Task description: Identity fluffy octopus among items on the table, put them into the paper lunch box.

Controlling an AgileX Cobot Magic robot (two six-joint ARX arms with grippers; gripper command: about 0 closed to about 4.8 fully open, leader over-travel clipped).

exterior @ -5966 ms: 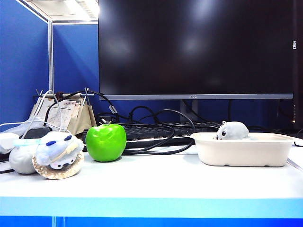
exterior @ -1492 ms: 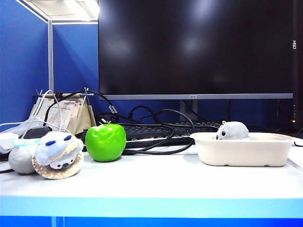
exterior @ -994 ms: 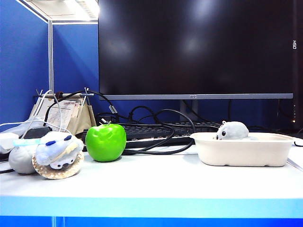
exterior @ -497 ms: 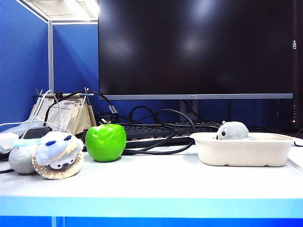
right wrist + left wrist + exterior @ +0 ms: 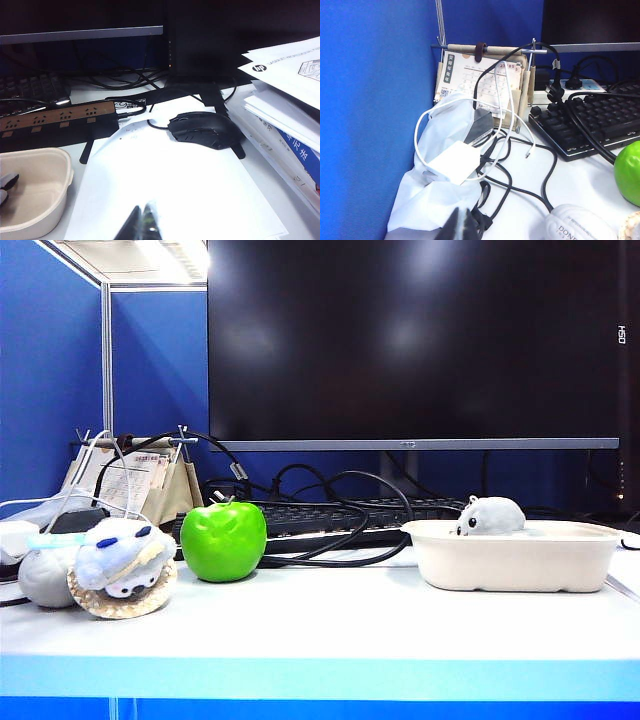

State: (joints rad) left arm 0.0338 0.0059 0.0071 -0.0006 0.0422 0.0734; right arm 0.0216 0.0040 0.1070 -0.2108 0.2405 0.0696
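Exterior view: the fluffy octopus (image 5: pixel 489 515) sits inside the paper lunch box (image 5: pixel 515 558) on the table (image 5: pixel 330 625), no arm near. Left wrist: left gripper (image 5: pixel 461 225) pinched together, over cables (image 5: pixel 520 175) far from the box. Right wrist: right gripper (image 5: pixel 141 223) closed tight clear of the box.
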